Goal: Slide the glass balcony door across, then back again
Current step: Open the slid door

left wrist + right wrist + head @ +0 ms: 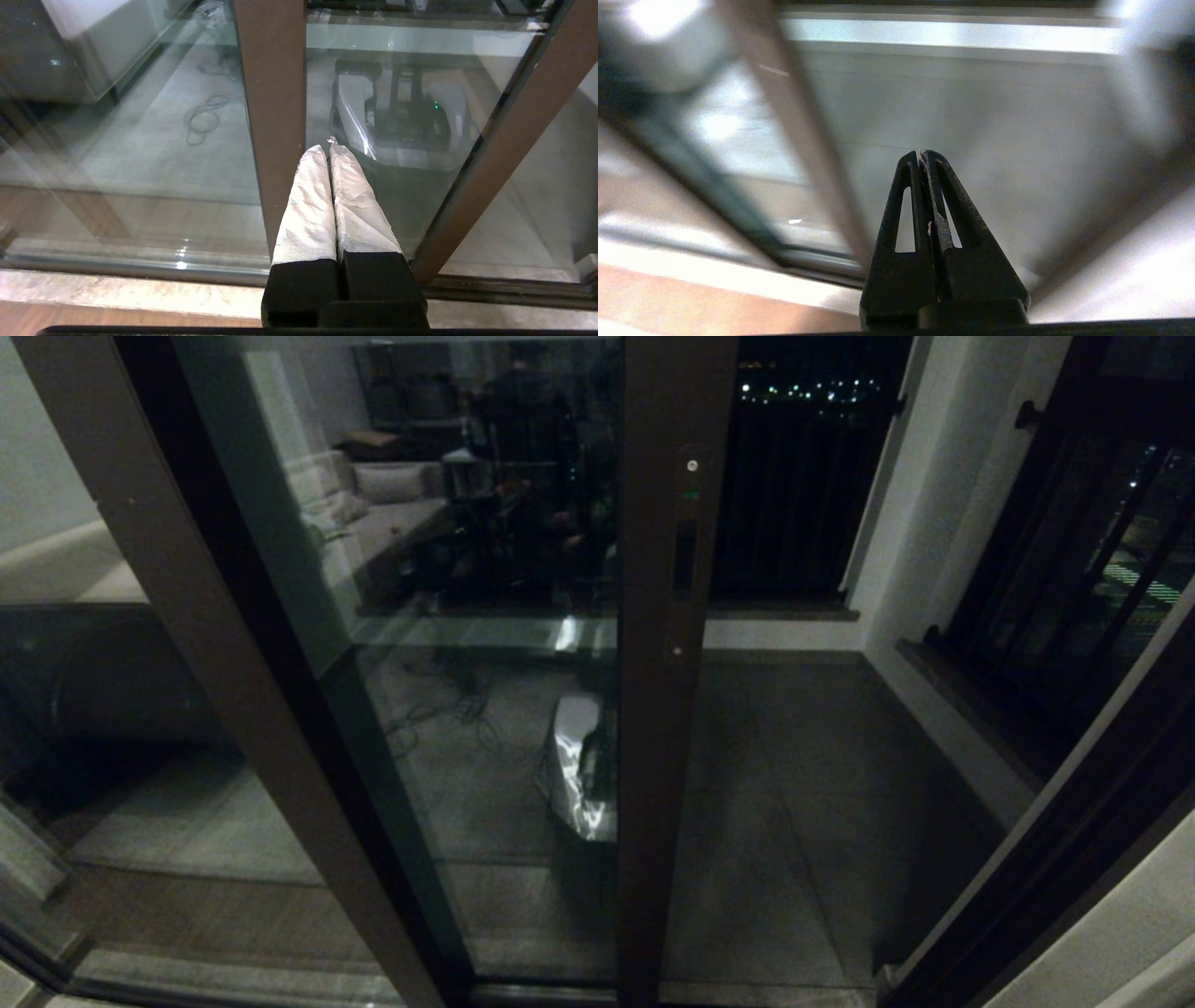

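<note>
Here, my pinched-together left gripper (329, 145) faces the glass balcony door (523, 644), its upright handle stile (674, 644) at three o'clock; right gripper (923, 153) likewise pressed together

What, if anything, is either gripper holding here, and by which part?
Nothing is held. The left gripper and right gripper both have their fingers pressed together with nothing between them, short of the glass balcony door; its slot handle is untouched.
</note>
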{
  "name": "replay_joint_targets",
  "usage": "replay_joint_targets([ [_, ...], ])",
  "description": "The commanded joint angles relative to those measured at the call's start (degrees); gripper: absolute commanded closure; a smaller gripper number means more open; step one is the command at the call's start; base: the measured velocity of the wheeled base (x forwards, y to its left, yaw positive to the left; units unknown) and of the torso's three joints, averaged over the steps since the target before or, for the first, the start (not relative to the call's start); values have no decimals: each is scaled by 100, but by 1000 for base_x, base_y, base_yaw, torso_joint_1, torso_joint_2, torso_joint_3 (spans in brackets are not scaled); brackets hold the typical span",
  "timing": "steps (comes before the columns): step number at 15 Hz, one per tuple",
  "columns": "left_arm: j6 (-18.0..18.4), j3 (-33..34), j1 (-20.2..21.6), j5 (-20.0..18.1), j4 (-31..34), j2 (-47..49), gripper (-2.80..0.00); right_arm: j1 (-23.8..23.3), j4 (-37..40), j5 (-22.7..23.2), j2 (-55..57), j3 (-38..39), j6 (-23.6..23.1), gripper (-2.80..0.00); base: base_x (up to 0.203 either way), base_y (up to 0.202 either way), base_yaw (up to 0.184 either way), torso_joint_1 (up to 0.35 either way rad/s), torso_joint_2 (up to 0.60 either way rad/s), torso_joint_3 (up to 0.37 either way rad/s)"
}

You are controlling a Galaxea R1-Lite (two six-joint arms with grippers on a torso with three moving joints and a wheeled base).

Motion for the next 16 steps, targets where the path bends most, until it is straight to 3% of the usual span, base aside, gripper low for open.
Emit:
replay_joint_targets([
  [1, -2, 9, 0, 1, -1, -1, 0, -937, 1086, -72, -1393, -2, -203, 0, 0, 0, 0, 0, 0, 0],
  [3, -2, 9, 0, 1, -1, -1, 0, -1800, 1552, -55, -1917, -45, -524, 0, 0, 0, 0, 0, 0, 0],
  [5, -2, 9, 0, 1, -1, -1, 0, -2329, 1870, 38, -2345, -72, -764, 0, 0, 0, 0, 0, 0, 0],
  [8, -2, 9, 0, 1, -1, -1, 0, -3181, 2345, 722, -2975, -54, -829, 0, 0, 0, 0, 0, 0, 0],
  [10, -2, 9, 0, 1, -1, -1, 0, -3288, 2896, 1210, -3368, -82, -682, 0, 0, 0, 0, 0, 0, 0],
  [12, -2, 9, 0, 1, -1, -1, 0, -3234, 2945, 1578, -3750, 364, -540, 0, 0, 0, 0, 0, 0, 0],
  [14, -2, 9, 0, 1, -1, -1, 0, -3216, 2646, 2047, -4135, 1200, -549, 0, 0, 0, 0, 0, 0, 0],
  [16, -2, 9, 0, 1, -1, -1, 0, -3209, 1820, 2265, -4401, 2317, -602, 0, 0, 0, 0, 0, 0, 0],
])
